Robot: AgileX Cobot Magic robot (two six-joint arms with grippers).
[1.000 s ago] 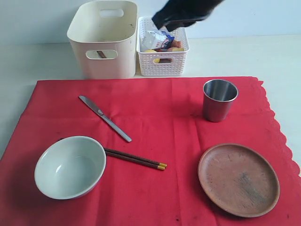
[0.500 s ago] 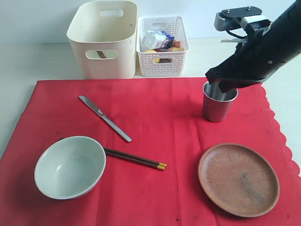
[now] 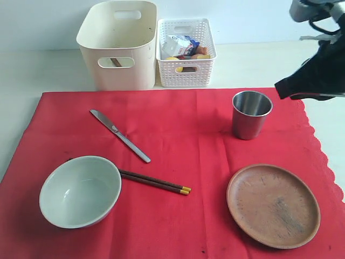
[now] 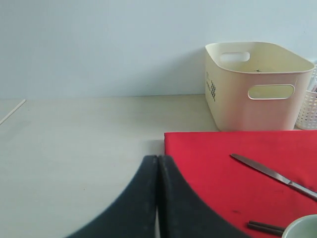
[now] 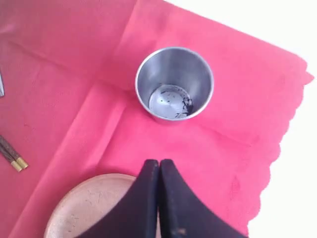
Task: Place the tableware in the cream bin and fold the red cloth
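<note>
The red cloth [image 3: 183, 145] lies flat on the bench [image 3: 48, 70], its straight far edge just short of the cream bin [image 3: 135, 73] and the white basket [image 3: 172, 73]. Its scalloped edge runs down the right side.

On the cloth:
- The knife [image 3: 119, 135] lies on a diagonal, blade tip to the far left and handle toward the middle.
- The chopsticks [image 3: 155, 182] lie nearly crosswise, yellow tips pointing right, with their dark ends at the rim of the bowl [image 3: 80, 191].
- The bowl sits upright at the near left.
- The cup [image 3: 251, 114] stands upright, mouth up, at the far right.
- The plate [image 3: 273, 205] lies flat at the near right, well apart from the cup.

The bin stands upright on the bench, mouth up, just beside the basket.

The right hand [image 3: 280, 89] hangs in the air to the right of the cup. Its fingers are pressed together, it holds nothing and it is clear of the cup. The left hand [image 4: 158, 159] is likewise pressed together and empty, and hangs off the near left of the cloth.

Bare cloth lies between the knife and the cup. Bare bench shows to the left of the cloth and beyond the scalloped edge.
</note>
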